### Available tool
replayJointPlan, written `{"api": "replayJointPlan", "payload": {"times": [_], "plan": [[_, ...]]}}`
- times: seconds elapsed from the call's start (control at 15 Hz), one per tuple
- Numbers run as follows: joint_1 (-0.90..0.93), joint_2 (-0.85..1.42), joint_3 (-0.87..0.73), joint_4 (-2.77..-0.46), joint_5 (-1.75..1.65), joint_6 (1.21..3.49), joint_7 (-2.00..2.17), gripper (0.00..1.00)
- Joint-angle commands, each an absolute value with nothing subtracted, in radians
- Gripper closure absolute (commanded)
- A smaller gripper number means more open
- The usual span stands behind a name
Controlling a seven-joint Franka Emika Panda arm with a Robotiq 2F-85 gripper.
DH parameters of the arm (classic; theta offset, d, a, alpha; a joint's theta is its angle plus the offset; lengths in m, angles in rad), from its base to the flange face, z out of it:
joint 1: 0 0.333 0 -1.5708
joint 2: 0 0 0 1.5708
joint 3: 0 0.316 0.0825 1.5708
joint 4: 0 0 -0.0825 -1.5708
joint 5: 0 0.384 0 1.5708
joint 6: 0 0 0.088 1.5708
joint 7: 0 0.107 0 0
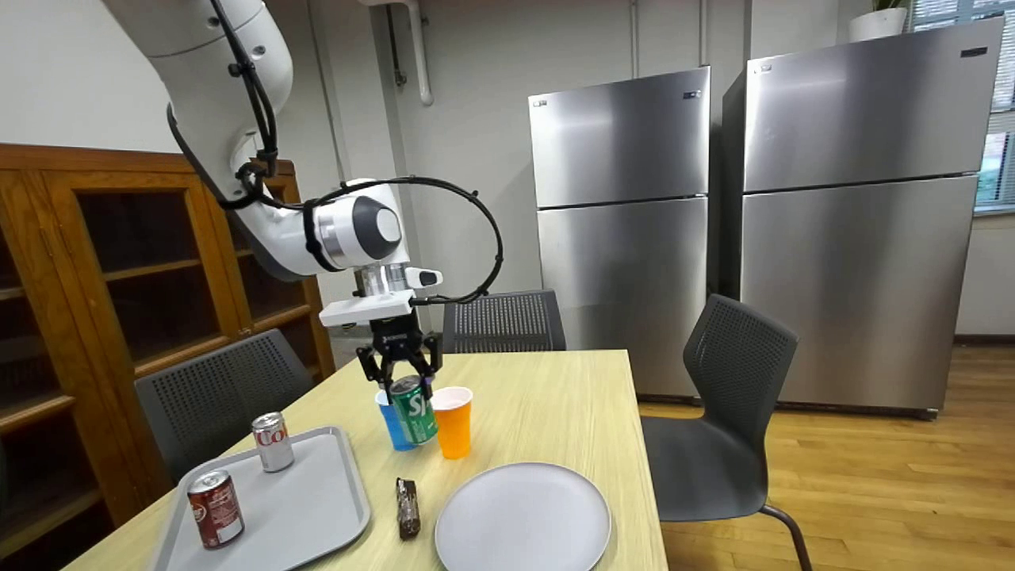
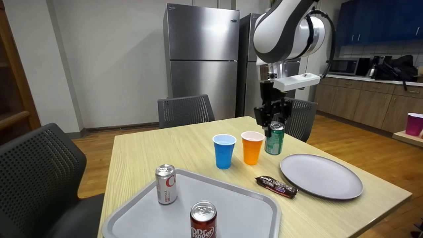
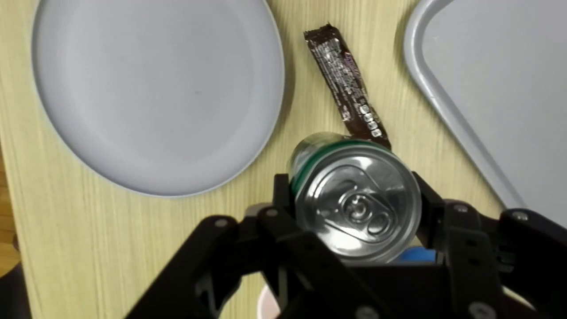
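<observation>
My gripper (image 1: 408,387) is shut on a green soda can (image 1: 416,414), its fingers (image 3: 282,190) against opposite sides near the top. The wrist view looks down on the can's silver lid (image 3: 359,204). Slightly tilted, the can appears raised above the table, its base free of the wood. A blue cup (image 2: 224,152) and an orange cup (image 2: 252,148) stand close by on the table; in an exterior view the can partly covers both. Beyond the can in the wrist view lies a brown-wrapped candy bar (image 3: 347,84), with a grey plate (image 3: 155,88) beside it.
A grey tray (image 1: 309,500) carries a silver cola can (image 2: 166,184) and a dark red Dr Pepper can (image 2: 203,221). Dark chairs (image 1: 721,412) surround the wooden table (image 2: 142,152). Two steel refrigerators (image 1: 622,238) stand behind. A wooden cabinet (image 1: 151,262) is at the wall.
</observation>
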State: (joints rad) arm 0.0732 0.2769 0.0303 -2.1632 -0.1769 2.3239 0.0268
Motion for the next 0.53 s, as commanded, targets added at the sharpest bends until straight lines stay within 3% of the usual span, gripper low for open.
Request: {"api": "replayJointPlan", "payload": {"times": [0.0, 0.47], "plan": [[0.025, 0.233, -0.004, -2.189, -0.154, 2.299, 0.006, 0.62], [-0.048, 0.269, -0.082, -2.161, -0.147, 2.274, 0.033, 0.62]]}}
